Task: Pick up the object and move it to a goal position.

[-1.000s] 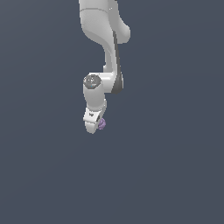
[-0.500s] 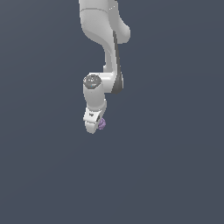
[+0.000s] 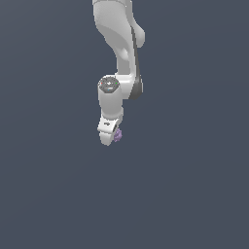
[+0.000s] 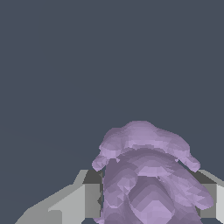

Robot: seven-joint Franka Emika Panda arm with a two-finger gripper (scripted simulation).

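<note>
The object [image 3: 117, 135] is a small bumpy lilac-purple lump peeking out at the tip of the white arm in the exterior view. In the wrist view the object [image 4: 146, 175] fills the space between the two grey fingers [image 4: 72, 203], which press on it from both sides. My gripper [image 3: 113, 138] points downward and is shut on the object, with most of the lump hidden behind the white hand in the exterior view.
A plain dark grey-blue surface [image 3: 48, 194] fills both views around the arm. The white arm [image 3: 119, 39] comes down from the top of the exterior view.
</note>
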